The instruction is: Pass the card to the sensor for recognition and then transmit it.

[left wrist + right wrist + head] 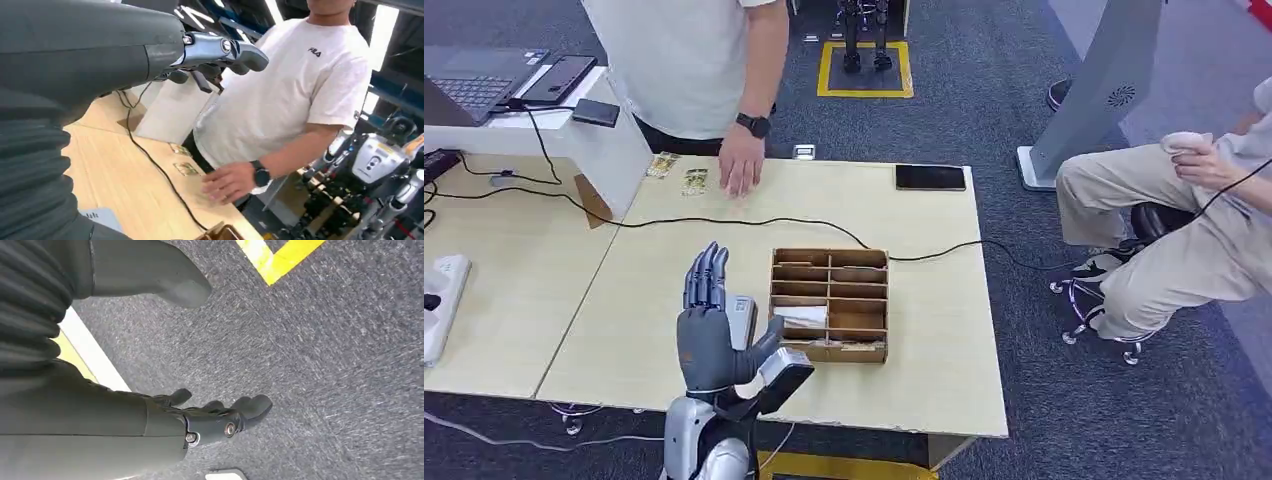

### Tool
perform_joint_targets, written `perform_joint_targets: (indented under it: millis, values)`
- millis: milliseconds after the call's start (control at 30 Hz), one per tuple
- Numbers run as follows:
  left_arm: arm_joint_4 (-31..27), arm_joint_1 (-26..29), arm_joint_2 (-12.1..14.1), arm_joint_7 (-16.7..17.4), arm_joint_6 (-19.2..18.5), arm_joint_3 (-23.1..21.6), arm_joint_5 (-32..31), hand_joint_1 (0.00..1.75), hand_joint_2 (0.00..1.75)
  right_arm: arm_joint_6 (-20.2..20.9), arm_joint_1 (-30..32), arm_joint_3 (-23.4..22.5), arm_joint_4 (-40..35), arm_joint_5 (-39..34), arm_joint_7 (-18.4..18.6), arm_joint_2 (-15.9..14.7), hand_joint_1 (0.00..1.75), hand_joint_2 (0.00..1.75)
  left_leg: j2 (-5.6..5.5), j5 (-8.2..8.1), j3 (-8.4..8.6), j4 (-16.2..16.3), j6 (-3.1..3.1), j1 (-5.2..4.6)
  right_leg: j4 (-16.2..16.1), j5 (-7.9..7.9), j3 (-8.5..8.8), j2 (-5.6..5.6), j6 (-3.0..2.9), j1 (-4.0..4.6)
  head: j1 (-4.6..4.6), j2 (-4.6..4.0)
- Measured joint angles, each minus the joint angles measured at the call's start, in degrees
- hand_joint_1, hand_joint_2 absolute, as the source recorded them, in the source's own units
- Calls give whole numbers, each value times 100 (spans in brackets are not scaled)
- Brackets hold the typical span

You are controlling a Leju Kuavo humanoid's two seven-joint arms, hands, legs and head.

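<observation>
Head view shows my left hand (709, 335) raised over the table's (924, 350) near edge, fingers straight and together, holding nothing. Just right of it sits the wooden organizer (830, 304); a white card (802, 317) lies in its near-left compartment. Farther off, a person's hand (741, 163) rests on the table. My right hand (220, 415) hangs over carpet, fingers nearly straight and empty.

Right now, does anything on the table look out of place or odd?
Yes. A black cable trails loosely across the wooden table, passing just behind the compartment box. A person's hand rests on the far edge.
</observation>
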Motion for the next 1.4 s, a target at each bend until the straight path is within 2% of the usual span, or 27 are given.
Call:
perform_joint_targets:
  millis: [133,267,400,533,600,700,833,900,1100,1233,1400]
  values:
    - [179,-96,42,-190,4,155,-148,0,175,0,-2,15,-20,2,0,0,0,175,0,0,0,0,0,0,0,0,0,0,0,0,0,0]
    - [286,-110,48,-455,4,277,12,0,175,0,-3,33,-33,0,-11,4,0,175,0,0,-1,0,0,0,0,0,0,0,0,0,0,0]
    - [317,-98,0,-952,4,299,974,0,175,-35,-3,33,-31,-15,-43,7,0,175,-1,0,-2,0,0,0,0,0,0,-1,0,0,2,0]
    - [258,-56,-68,-1351,7,300,1480,0,175,-131,-3,33,-28,-33,-103,9,0,175,-1,0,-3,0,0,0,0,0,0,-1,0,-1,0,0]
    - [229,-54,-65,-1399,7,299,1710,0,175,-149,-3,33,-26,-35,-103,9,0,175,-1,0,-2,0,0,0,0,0,0,-1,0,-1,2,0]
    - [181,-38,-46,-1342,4,289,2438,0,175,-221,-2,33,-17,-61,-120,9,0,175,-1,0,-1,0,0,0,0,0,0,0,0,0,0,0]
    - [5,58,105,-1455,-24,38,3383,0,175,-267,-2,33,26,-144,-188,11,0,175,-1,0,0,0,0,1,0,0,-1,0,0,1,0,0]
    - [-105,111,201,-1569,-83,-115,3659,0,175,-286,-1,33,37,-149,-203,11,0,175,-1,0,-1,0,0,1,0,0,-1,0,0,1,0,0]
    - [-365,309,505,-1937,-245,-496,3935,0,175,-210,1,33,57,-201,-258,11,0,175,0,0,-1,0,0,1,0,0,-1,0,0,0,2,0]
    - [-444,408,687,-2225,-494,-684,4125,0,175,-109,2,35,57,-157,-289,11,0,175,0,0,-1,0,0,0,0,0,-1,0,0,0,2,0]
    - [-479,478,820,-2437,-579,-883,4153,0,175,-92,2,37,52,-120,-297,11,0,175,0,0,0,0,0,0,0,0,-1,0,0,0,0,0]
